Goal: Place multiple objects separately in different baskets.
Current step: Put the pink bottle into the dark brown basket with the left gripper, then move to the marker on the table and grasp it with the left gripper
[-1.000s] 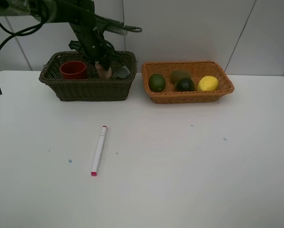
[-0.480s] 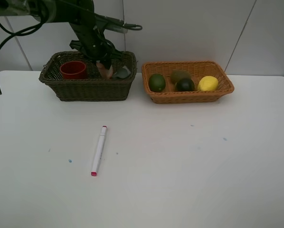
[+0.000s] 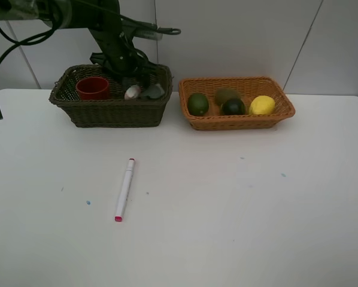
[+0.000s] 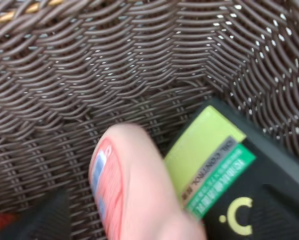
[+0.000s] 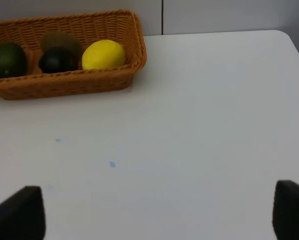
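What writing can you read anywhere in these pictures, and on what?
"OIL CONTROL": on the green label of the dark bottle in the dark basket; the smaller line beneath is too blurred.
A yellow "C"-shaped mark: same bottle.
Pink bottle: blue print, unreadable.
Marker: nothing legible.

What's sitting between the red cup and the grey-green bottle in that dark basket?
The pink bottle lies between the red cup and grey-green bottle, seen from the high camera.

The pink bottle (image 3: pixel 133 92) now lies on its side in the dark basket (image 3: pixel 110 111), just beside the dark grey-green bottle (image 3: pixel 153 91); earlier it stood upright in the left gripper (image 3: pixel 128 75). The gripper has now opened, still close to the bottle.
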### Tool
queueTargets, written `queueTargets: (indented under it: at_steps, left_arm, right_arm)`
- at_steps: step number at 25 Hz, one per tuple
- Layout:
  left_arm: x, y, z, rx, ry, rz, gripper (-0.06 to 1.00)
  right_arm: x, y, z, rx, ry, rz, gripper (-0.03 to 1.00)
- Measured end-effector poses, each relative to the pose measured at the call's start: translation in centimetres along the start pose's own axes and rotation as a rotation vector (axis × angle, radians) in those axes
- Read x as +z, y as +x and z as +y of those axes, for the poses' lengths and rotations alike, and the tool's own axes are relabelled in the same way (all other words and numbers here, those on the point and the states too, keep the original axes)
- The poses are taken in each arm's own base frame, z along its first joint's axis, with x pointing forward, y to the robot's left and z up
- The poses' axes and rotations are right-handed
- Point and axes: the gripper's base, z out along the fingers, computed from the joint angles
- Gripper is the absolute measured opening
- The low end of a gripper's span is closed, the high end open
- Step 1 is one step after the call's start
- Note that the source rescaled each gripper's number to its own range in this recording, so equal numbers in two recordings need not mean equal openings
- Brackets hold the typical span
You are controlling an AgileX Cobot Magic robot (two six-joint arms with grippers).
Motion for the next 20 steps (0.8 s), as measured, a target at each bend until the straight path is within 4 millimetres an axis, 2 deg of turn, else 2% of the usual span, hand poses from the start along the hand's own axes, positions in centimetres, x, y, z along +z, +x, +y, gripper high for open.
queueTargets:
  at_steps: [3,12,16,20]
  left_arm:
    - [0.0,0.0,0.0,-0.005,0.001,0.000,0.99]
    - [-0.5,-0.1,0.0,-0.009,0.003,-0.002,1.00]
    - [-3.0,-0.9,0.1,-0.008,0.005,-0.022,1.00]
    - [-8.1,-2.2,0.2,0.002,0.009,-0.074,1.00]
  right_arm:
    - [0.0,0.0,0.0,0.000,0.000,0.000,0.99]
    - [0.0,0.0,0.0,0.000,0.000,0.000,0.99]
    - [0.0,0.0,0.0,0.000,0.000,0.000,0.99]
    - [0.0,0.0,0.0,0.000,0.000,0.000,0.99]
